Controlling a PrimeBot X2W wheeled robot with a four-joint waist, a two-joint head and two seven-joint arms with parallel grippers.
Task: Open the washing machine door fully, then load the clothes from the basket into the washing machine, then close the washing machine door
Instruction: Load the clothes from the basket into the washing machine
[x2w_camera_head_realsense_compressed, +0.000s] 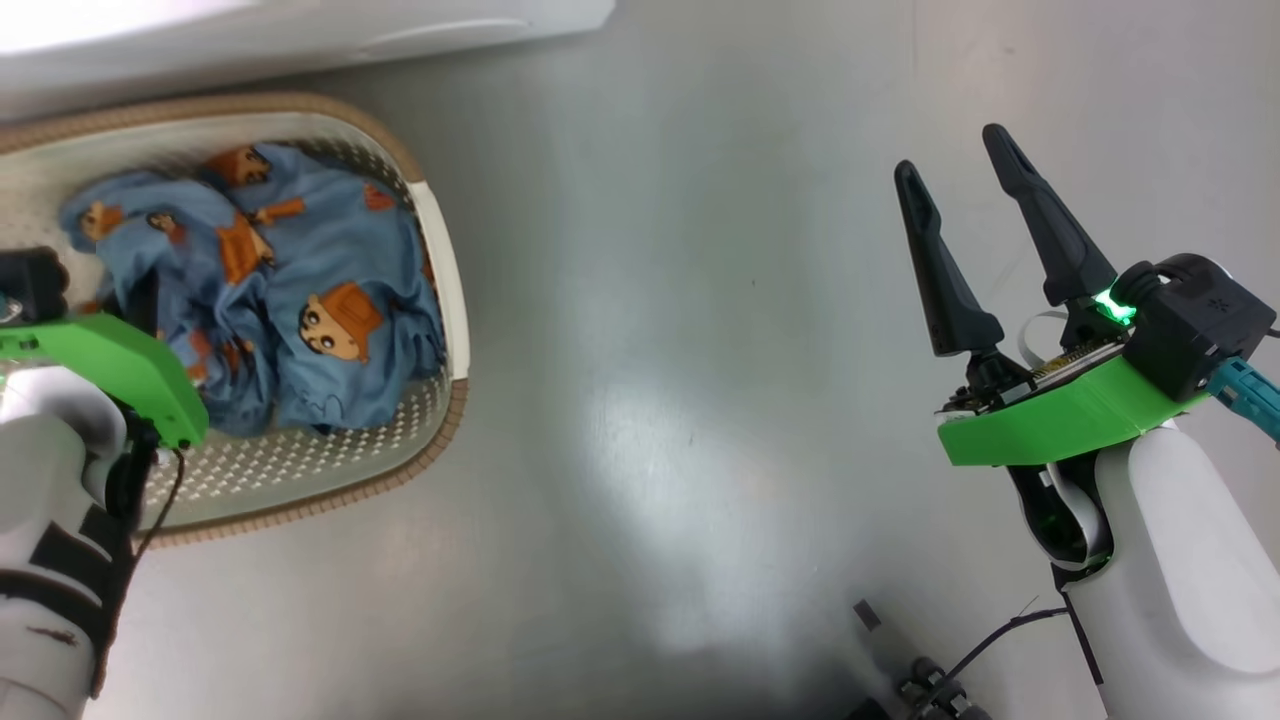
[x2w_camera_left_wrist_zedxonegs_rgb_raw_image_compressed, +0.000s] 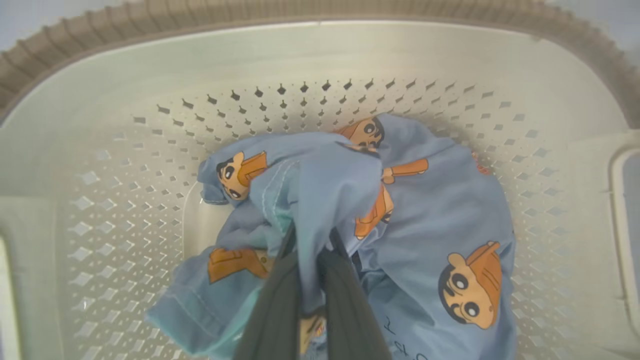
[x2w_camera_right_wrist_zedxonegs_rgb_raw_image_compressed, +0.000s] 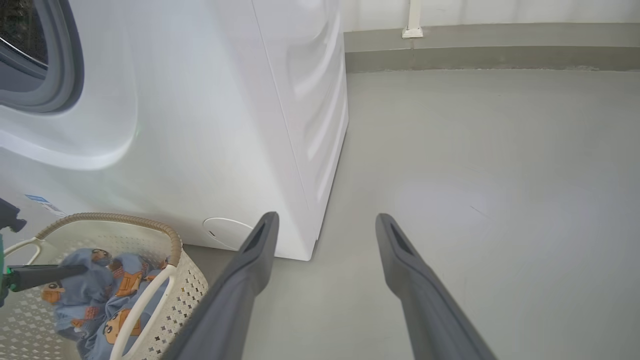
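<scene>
The left tool (x2w_camera_left_wrist_zedxonegs_rgb_raw_image_compressed: 312, 242), two long dark fingers, reaches down into the small cream-white perforated plastic basket (x2w_camera_left_wrist_zedxonegs_rgb_raw_image_compressed: 320, 55) with its brown woven-look rim. Its fingers are pressed together on a raised fold of the light blue fabric clothes (x2w_camera_left_wrist_zedxonegs_rgb_raw_image_compressed: 440, 210), which are printed with orange-and-brown cartoon boy figures. The fold stands up between the fingertips. The rest of the heap lies crumpled on the basket's bottom and spreads toward one end wall. The basket stands on the smooth grey floor (x2w_camera_head_realsense_compressed: 650, 400), just before the front of the big white front-loading washing machine (x2w_camera_right_wrist_zedxonegs_rgb_raw_image_compressed: 200, 125). It sits below the machine's small blue label (x2w_camera_right_wrist_zedxonegs_rgb_raw_image_compressed: 42, 202) and beside the round cover (x2w_camera_right_wrist_zedxonegs_rgb_raw_image_compressed: 225, 232) low on the front panel. The right tool (x2w_camera_head_realsense_compressed: 950, 152) hangs over bare floor, well apart from the basket, with its two fingers spread wide and empty.
</scene>
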